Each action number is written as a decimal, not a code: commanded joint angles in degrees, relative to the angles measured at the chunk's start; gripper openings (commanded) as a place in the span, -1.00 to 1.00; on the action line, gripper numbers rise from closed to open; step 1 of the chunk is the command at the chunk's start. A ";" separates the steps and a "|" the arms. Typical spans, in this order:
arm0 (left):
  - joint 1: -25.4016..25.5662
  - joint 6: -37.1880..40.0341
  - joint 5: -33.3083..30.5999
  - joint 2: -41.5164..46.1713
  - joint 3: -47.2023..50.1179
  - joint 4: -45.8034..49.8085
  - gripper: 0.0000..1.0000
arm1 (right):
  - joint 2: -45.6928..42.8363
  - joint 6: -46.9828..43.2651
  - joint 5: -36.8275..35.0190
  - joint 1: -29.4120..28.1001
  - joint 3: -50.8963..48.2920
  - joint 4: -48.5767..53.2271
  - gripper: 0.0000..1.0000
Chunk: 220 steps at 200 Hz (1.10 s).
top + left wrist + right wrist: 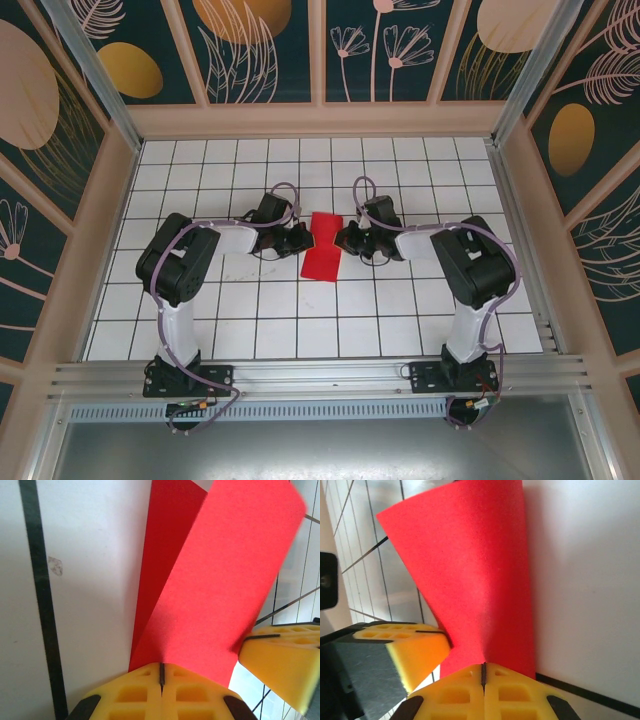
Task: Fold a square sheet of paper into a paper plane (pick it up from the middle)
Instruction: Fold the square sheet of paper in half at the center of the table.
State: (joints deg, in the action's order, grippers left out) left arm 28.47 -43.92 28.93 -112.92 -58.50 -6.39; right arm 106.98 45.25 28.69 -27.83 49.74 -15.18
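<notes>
We have both claws clamped on the square sheet of paper [322,245] at the centre of the table [210,335]. The left gripper [297,238] pinches its waist from nine o'clock and the right gripper [347,238] from three o'clock, so the sheet curls up between them. If we pull apart or twist unevenly, the thin paper could tear at a pinch or crease crookedly, and if either grip loosens it could slip askew.
</notes>
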 commanded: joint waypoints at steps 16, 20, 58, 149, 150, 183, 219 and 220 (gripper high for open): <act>0.39 1.37 -3.60 -1.77 2.43 6.31 -1.00 | 3.03 -2.00 -4.70 0.06 1.21 9.71 -1.00; 0.44 1.30 -3.63 -1.77 2.43 6.25 -1.00 | 3.06 -2.15 -4.89 -0.10 1.43 10.06 -1.00; 0.43 1.43 -3.49 -1.81 2.43 6.30 -1.00 | 0.79 -2.23 -2.00 0.05 4.77 10.40 -1.00; 0.41 1.64 -3.54 -1.38 3.74 6.31 -1.00 | 4.60 -2.38 2.37 3.23 8.54 5.27 -0.99; 0.43 1.64 -3.58 -1.40 3.74 6.35 -1.00 | 4.71 -2.33 2.44 3.18 8.54 5.26 -0.99; 0.45 1.64 -3.57 -1.25 3.75 6.39 -1.00 | 7.45 -2.66 -1.99 3.05 9.49 10.05 -1.00; 0.45 1.70 -3.71 -1.25 3.92 6.39 -1.00 | 6.41 -3.89 -3.56 2.79 11.36 13.39 -0.98; 0.45 1.72 -3.71 -1.29 3.92 6.39 -1.00 | 6.32 -3.92 -3.55 2.79 11.44 13.45 -0.98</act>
State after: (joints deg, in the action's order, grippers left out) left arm 28.53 -43.68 28.42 -112.49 -57.36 -7.92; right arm 112.73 43.46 28.73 -24.95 59.22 -6.74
